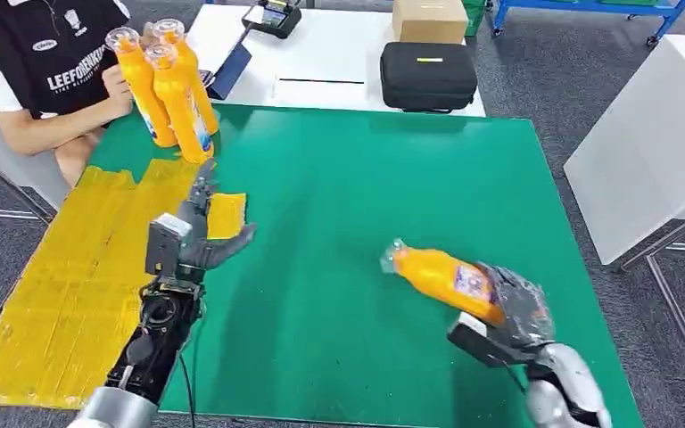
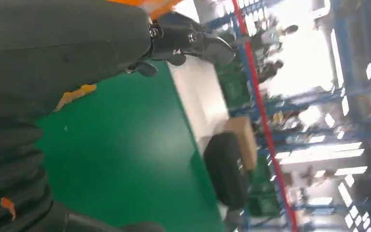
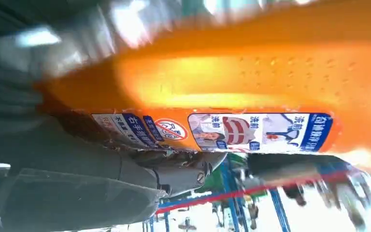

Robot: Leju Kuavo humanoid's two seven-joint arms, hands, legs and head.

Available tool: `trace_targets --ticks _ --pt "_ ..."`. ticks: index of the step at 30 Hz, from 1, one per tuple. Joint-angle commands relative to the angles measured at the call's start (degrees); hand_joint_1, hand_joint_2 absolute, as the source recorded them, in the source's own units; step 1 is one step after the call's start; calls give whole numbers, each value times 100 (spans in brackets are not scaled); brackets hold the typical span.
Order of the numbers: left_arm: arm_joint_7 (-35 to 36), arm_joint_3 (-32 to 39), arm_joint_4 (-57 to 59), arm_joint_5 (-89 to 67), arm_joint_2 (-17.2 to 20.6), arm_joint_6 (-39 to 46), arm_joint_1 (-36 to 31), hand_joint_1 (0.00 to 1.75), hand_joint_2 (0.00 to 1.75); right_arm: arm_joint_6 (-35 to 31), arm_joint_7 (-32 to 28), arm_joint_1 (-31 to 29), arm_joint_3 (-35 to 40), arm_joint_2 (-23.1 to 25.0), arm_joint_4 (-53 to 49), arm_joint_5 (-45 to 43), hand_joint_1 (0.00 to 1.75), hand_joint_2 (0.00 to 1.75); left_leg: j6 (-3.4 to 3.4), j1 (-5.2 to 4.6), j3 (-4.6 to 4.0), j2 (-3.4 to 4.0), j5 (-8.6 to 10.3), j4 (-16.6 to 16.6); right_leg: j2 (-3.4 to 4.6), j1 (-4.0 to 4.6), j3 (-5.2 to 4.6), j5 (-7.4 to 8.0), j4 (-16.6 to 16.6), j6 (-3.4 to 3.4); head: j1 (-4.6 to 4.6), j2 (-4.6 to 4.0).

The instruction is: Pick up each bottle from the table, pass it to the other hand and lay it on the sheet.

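Observation:
My right hand (image 1: 515,312) grips an orange bottle (image 1: 441,278) by its base, lifted over the green table (image 1: 357,178) with its clear cap pointing left. Close up, the bottle (image 3: 251,92) shows its blue and white label above the hand's fingers (image 3: 174,171). My left hand (image 1: 198,234) hovers open above the edge of the yellow sheet (image 1: 62,294), fingers spread, well to the left of the bottle. The left hand's fingertips (image 2: 193,41) reach over the green surface. Three more orange bottles (image 1: 168,85) stand upright at the table's far left corner.
A person in a black shirt (image 1: 49,62) sits at the far left, one hand by the standing bottles. Behind the green table a white table (image 1: 339,62) carries a black case (image 1: 428,76), a cardboard box (image 1: 430,20) and a device. A white surface (image 1: 651,134) stands right.

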Motion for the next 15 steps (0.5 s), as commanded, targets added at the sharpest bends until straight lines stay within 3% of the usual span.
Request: trace_targets --ticks 1,4,9,15 --pt "314 -519 -13 -281 -22 -21 -55 0 175 -435 -149 -864 268 1054 782 -1037 175 175 -13 5 32 26 -14 -3 18 7 26 -5 -7 -13 0 0" --pt "316 -512 -6 -276 -2 -20 -57 0 175 -443 -161 -828 254 1013 764 -1071 175 175 -11 5 33 24 -14 -3 16 6 29 -6 -7 -12 2 0" --pt "420 -829 -169 -331 -66 -285 -92 0 175 -248 -713 -1579 191 1644 1470 -2376 175 175 -12 1 25 31 -16 3 25 1 21 -4 0 -15 2 0" --pt "482 -907 -171 -271 -125 -338 -139 0 175 -263 -738 -1808 454 1700 1766 -2562 175 175 -12 3 21 16 -8 -1 9 3 16 -3 -3 -13 2 0"
